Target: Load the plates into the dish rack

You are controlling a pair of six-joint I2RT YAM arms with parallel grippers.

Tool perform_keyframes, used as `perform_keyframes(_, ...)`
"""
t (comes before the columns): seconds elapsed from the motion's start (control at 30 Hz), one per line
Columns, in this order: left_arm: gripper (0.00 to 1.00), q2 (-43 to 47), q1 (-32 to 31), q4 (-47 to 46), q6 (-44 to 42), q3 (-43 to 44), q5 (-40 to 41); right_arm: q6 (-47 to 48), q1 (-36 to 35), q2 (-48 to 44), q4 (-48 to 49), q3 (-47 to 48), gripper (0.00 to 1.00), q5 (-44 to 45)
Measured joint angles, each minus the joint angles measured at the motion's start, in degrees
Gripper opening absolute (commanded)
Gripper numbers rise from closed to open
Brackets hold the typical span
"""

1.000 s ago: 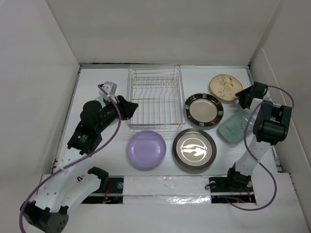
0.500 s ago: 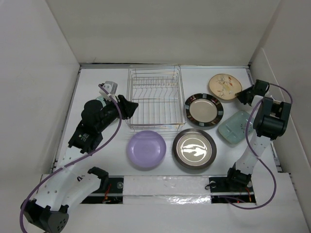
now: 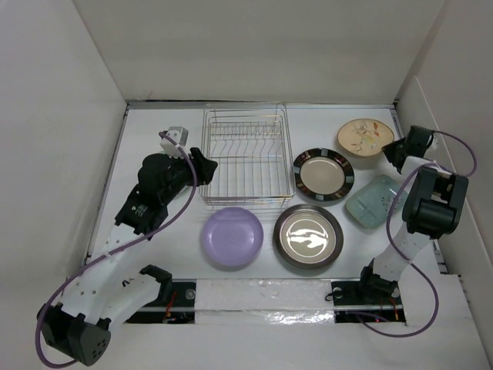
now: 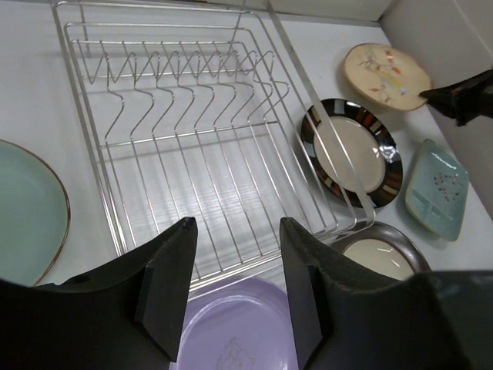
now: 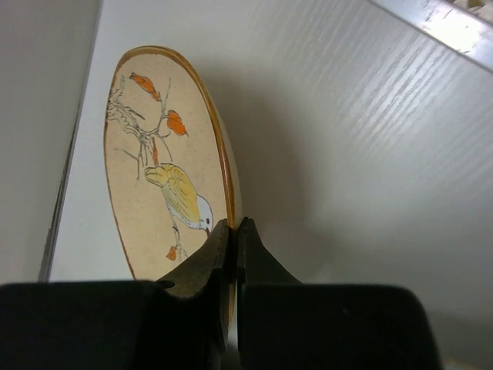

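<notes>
The silver wire dish rack (image 3: 246,199) stands empty at the back middle. My right gripper (image 3: 394,149) is shut on the rim of the tan plate (image 3: 359,135) painted with a bird; the wrist view shows both jaws pinching its edge (image 5: 233,227). Open, my left gripper (image 3: 202,169) hovers at the middle of the rack's left side, behind the lavender plate (image 4: 231,331). In front of the rack lie the lavender plate (image 3: 232,237) and the shiny silver plate (image 3: 308,236). The dark-rimmed cream plate (image 3: 323,174) and the mint squarish plate (image 3: 372,202) lie to the right.
A pale green round plate (image 4: 19,212) lies left of the rack (image 4: 185,139), under my left arm in the top view. White walls close in the table on the left, back and right. The right wall is close behind the tan plate (image 5: 154,177).
My right gripper reached the tan plate and shut on its rim, and the plate shifted slightly toward the back right. The left gripper opened a little wider.
</notes>
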State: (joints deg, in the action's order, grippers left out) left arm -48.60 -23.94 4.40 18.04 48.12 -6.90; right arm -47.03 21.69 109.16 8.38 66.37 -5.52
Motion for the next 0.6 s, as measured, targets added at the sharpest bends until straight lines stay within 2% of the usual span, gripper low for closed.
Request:
perform_keyframes(0.17,0.44,-3.50,0.46,1.01,0.00,0.00,1.88,4.66,-3.23,-10.25,-0.76,-1.68,0.00,5.66)
perform_keyframes(0.4,0.39,-6.47,1.95,2.40,0.09,0.02,4.33,14.51,-15.76,-21.14,-3.19,2.21,0.00,11.43)
perform_keyframes(0.5,0.21,-7.67,1.95,3.23,0.31,0.02,5.35,19.58,-22.01,-21.18,-8.31,8.20,0.00,14.01)
perform_keyframes(0.53,0.02,-7.93,1.95,3.50,0.35,0.02,5.86,21.70,-24.28,-20.68,-11.69,11.47,0.00,15.04)
perform_keyframes(0.6,0.00,-8.13,1.92,4.07,0.02,0.02,7.04,25.27,-27.98,-19.21,-16.87,17.49,0.00,17.07)
